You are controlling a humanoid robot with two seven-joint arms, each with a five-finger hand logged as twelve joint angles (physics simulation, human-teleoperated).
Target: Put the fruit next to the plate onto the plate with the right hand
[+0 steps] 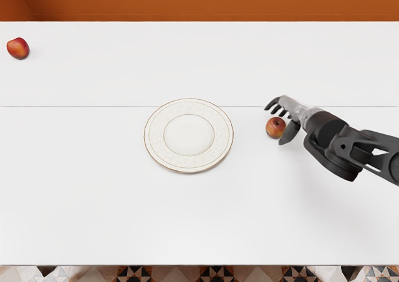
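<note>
A: What's hidden or cut off?
B: The right arm runs out of the right edge, so only the forearm and wrist show. The left arm isn't in the shot. The table's side edges are cropped too. Just a strip of patterned floor shows at the bottom and an orange wall at the top.

A: Hand state?
B: The right hand is wide and holds nothing. The fingers are spread and reach over the far side of the fruit. The thumb hangs down at its right side. Can't tell if the thumb touches it, too small to resolve.

A: Where's the fruit?
B: On the table, right of the plate, near it but clearly apart. It's level with the plate's middle and not on the plate.

A: Orientation, long axis?
B: It looks round, with no usable long axis. It's red with a yellowish patch facing the camera. The stem end is hard to make out.

A: Anything else?
B: A second fruit sits at the far left near the back edge, well away from the plate. The plate is round, white with a thin gold rim.
</note>
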